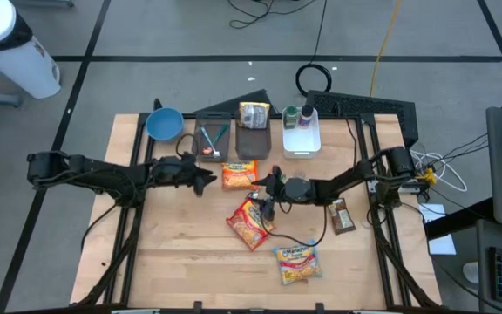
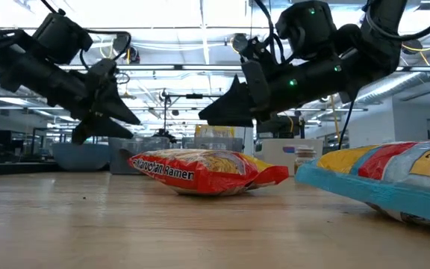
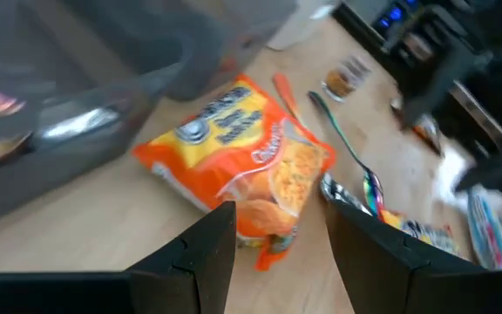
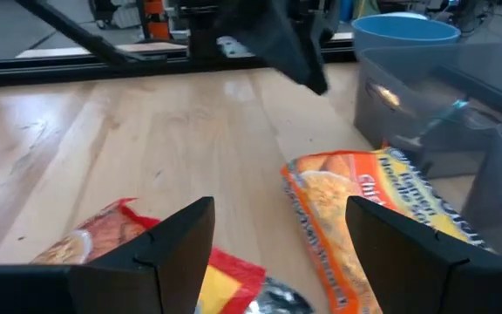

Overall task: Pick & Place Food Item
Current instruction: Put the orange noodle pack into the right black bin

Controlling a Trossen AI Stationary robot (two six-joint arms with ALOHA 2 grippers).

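I see both grippers empty, fingers part open. Left gripper [image 1: 206, 180] hovers just beside the orange ramen packet [image 1: 239, 174]; right gripper [image 1: 264, 187] hangs on its other side, seemingly above the red ramen packet [image 1: 251, 223].

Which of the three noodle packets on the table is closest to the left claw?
The orange packet beside the bins, just ahead of the left claw. The red packet lies mid-table under the right claw; the blue-edged one lies farthest off.
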